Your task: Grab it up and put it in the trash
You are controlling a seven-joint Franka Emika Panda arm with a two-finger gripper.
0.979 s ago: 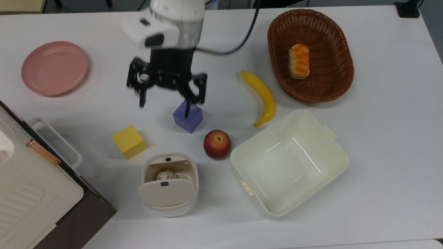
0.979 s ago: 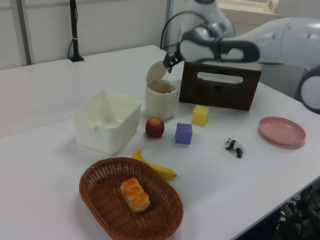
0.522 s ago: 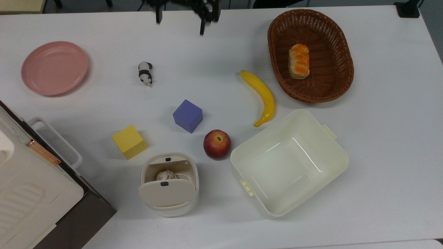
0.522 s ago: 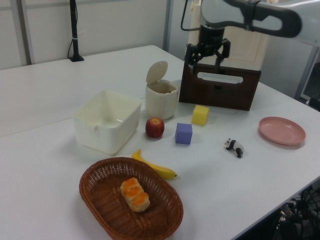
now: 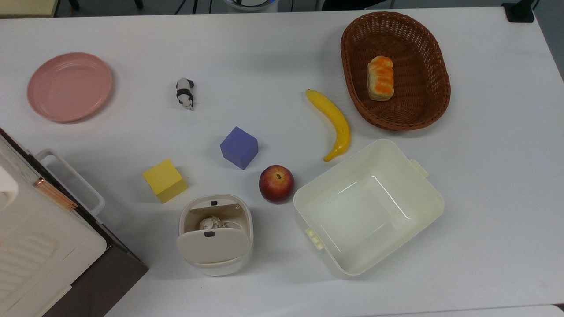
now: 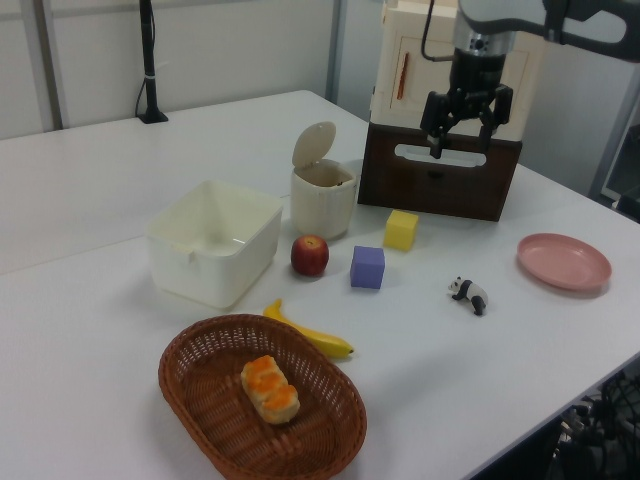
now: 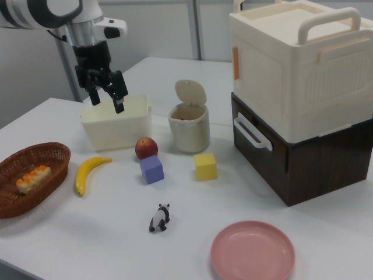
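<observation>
Crumpled paper wad point(image 5: 210, 222) lies inside small swing-lid bin point(image 5: 215, 264), flap tipped up, wad visible through opening in top view. Judged: task done.

Pincer point(image 6: 462, 136) high above worktop point(image 5: 273, 57), fingers spread apart, nothing between them; also seen in right view point(image 7: 106, 91).

Handling, judged: wad light, soft, springy, not fragile, not slippery. Lumpy folds give purchase anywhere; best pinch across widest middle, gentle squeeze enough.

A white table point(image 6: 90, 180) stands before pale wall panels point(image 6: 230, 45), with a black pole point(image 6: 148, 60) at its edge.
</observation>
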